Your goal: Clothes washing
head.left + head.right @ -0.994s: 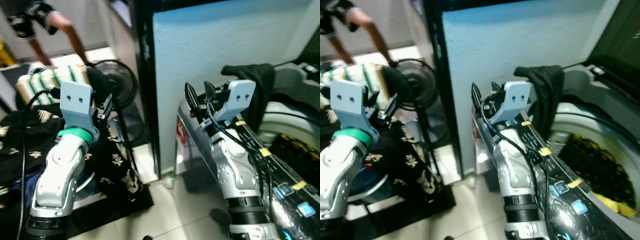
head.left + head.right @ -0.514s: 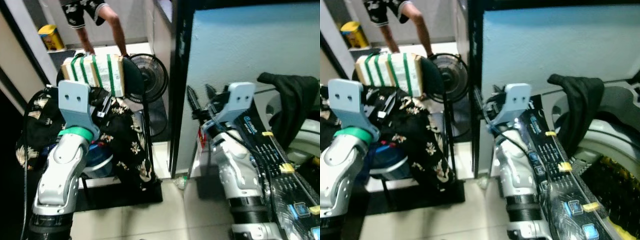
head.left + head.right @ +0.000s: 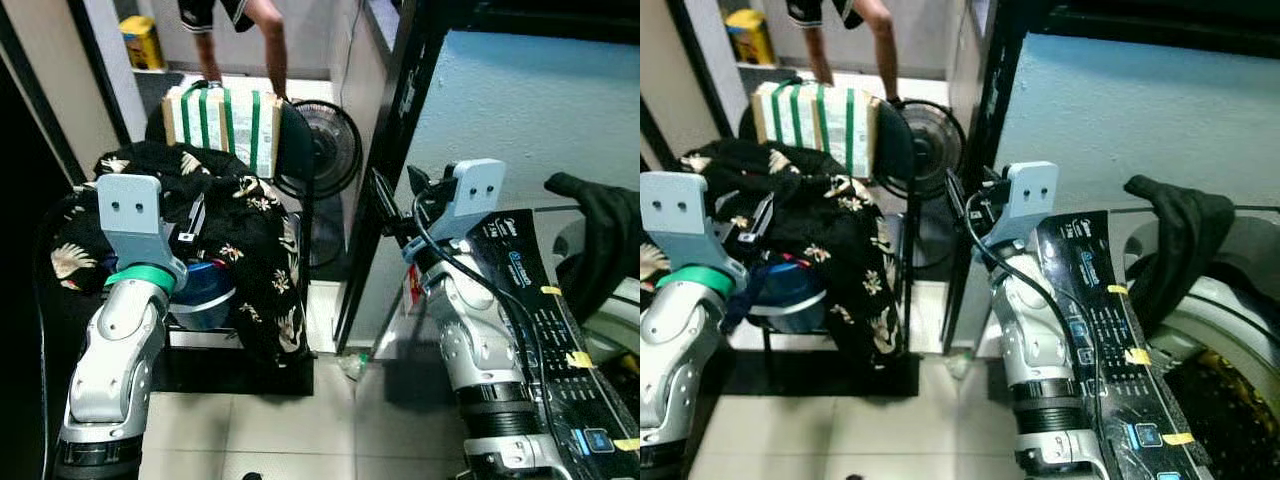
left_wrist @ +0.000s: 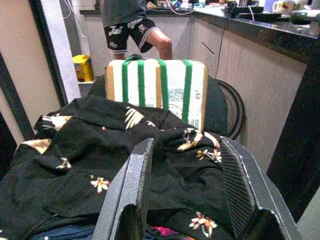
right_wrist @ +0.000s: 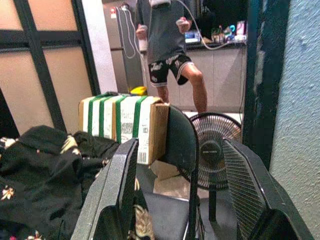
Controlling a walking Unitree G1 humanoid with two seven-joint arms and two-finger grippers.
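Note:
A black floral garment (image 3: 235,215) lies heaped over a chair and a blue basket (image 3: 205,298) on my left. My left gripper (image 3: 192,222) hovers just above this heap, open, with nothing between its fingers (image 4: 134,192). The washing machine's black control panel (image 3: 535,300) runs along my right side. A plain black cloth (image 3: 600,235) hangs over the machine's rim. My right gripper (image 3: 397,190) is raised in front of the panel's far end, open and empty. Its fingers (image 5: 119,192) point toward the chair and fan.
A cardboard box with green straps (image 3: 222,118) rests on the chair's back part. A standing fan (image 3: 325,150) is behind it. A black door post (image 3: 385,200) and a light blue wall (image 3: 530,110) divide chair from washer. A person's legs (image 3: 245,25) stand beyond, near a yellow container (image 3: 140,40).
The whole view has swung left, away from the washer drum, so the chair and floral garment now sit in front. Both arms keep their raised pose with fingers open.

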